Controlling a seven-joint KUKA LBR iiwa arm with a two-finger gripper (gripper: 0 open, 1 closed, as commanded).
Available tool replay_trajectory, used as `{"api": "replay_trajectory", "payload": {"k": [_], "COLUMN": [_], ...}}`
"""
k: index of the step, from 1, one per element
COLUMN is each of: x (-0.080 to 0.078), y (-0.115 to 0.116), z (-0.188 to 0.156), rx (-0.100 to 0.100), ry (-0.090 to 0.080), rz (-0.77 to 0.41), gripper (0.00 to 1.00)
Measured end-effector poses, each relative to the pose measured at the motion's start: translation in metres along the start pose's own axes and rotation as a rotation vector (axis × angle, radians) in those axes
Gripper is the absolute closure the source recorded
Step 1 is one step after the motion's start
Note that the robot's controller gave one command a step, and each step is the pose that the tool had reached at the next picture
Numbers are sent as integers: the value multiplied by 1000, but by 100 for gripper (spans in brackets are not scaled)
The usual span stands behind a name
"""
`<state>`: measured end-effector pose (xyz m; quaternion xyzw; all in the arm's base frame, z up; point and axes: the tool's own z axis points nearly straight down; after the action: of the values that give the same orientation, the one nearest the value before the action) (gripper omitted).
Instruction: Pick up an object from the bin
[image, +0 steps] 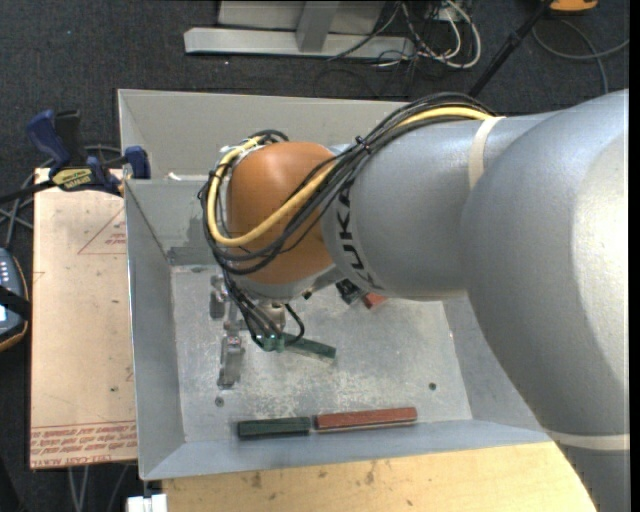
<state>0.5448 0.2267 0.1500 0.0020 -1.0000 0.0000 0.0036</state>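
A thin green strip (308, 347) lies flat just beside the pincer (232, 358), toward the arm's side; whether the pincer is apart or together cannot be told.

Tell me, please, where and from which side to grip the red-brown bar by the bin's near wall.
Probably at mid-length, coming from straight above and closing across its narrow width. The red-brown bar lies flat on the floor, one end right at the dark green bar, and the sloping wall runs close along one long side.
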Motion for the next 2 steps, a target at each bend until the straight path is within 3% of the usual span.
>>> {"api": "replay_trajectory", "payload": {"k": [1,2], "x": [-2,7], "y": [-1,-38], "z": [-4,39], "rx": [-1,-2], "ry": [-7,-11], "rz": [4,-100], "gripper": [0,0]}}
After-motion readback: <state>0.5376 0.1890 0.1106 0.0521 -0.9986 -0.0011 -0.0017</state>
